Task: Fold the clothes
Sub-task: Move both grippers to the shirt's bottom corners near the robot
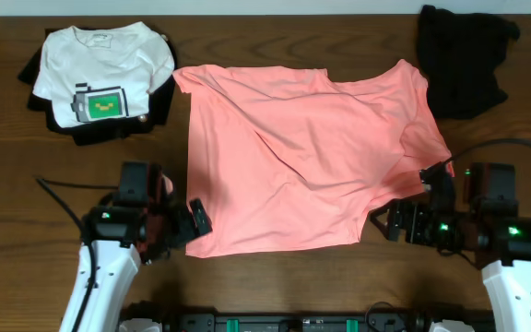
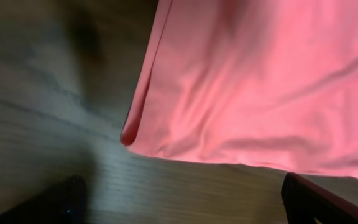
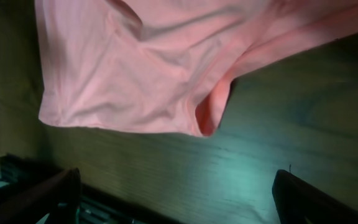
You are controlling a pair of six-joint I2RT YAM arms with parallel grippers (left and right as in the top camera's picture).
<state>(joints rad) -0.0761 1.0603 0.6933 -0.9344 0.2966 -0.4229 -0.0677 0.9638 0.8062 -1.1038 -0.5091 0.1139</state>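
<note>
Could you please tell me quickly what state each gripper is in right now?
Left gripper: open, holding nothing, at the edge of the pink T-shirt.
Right gripper: open, holding nothing, near the pink T-shirt.

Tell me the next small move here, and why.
Probably lower both grippers and pinch the near hem. The pink T-shirt lies spread out, unfolded; the left gripper hangs open at its near left corner, the right gripper open by its near right edge, neither holding cloth.
</note>
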